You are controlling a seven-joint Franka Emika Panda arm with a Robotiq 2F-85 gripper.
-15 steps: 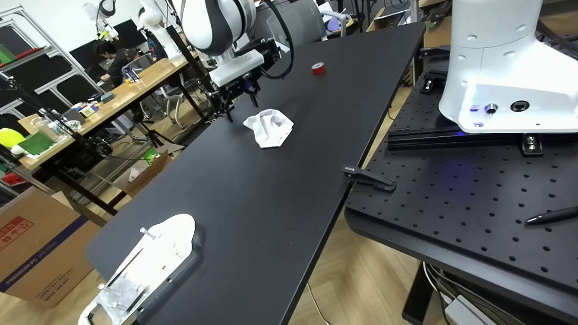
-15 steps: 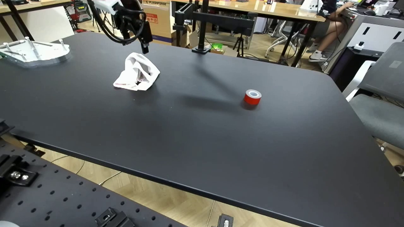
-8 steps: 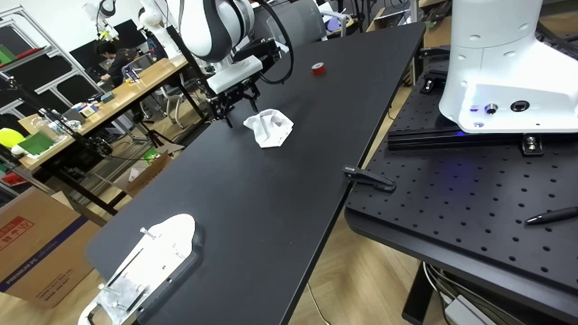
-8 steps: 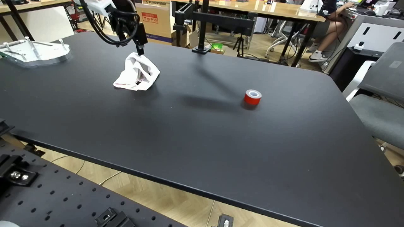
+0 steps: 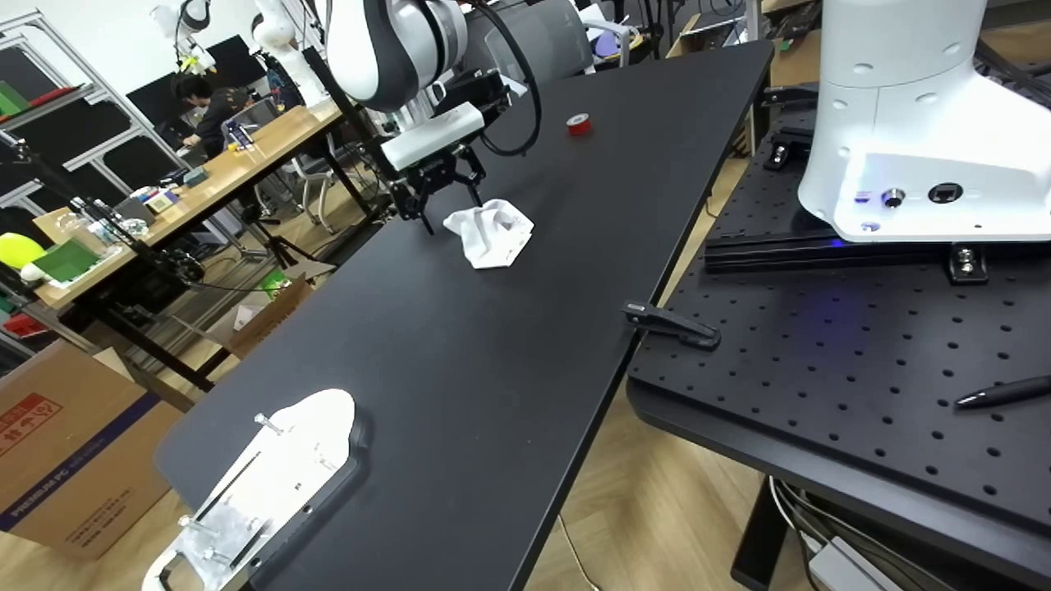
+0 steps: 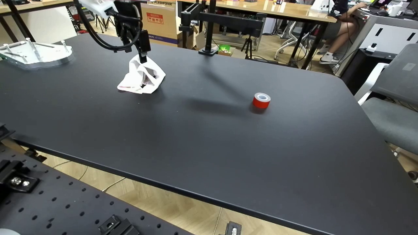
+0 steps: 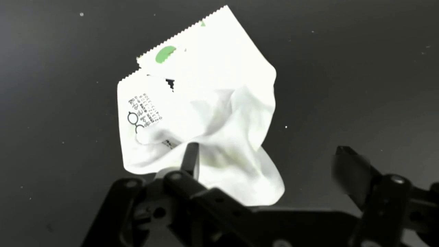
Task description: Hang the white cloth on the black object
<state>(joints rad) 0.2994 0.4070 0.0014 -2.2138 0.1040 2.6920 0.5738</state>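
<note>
I see the dark table (image 6: 248, 153), with a black stand (image 6: 209, 36) at its edge. The gripper (image 7: 268, 146) hangs spread wide, one half above the crumpled white cloth (image 7: 212, 113) lying there, the other beside it. Well apart sits a red tape roll (image 6: 261, 103).

Both exterior views are bright. Soft-edged shadows stretch across the dark surface (image 6: 209, 156) toward the red tape (image 6: 261, 103), a blue glow tints the pegboard (image 5: 862, 382), and the white plate (image 5: 316, 427) washes out. In the wrist view the cloth (image 7: 219, 58) is overexposed, much of it flat white, while the claw (image 7: 267, 149) is nearly black and blurred, with a blocky smear at the right. A grey sheen brightens the upper left corner.
</note>
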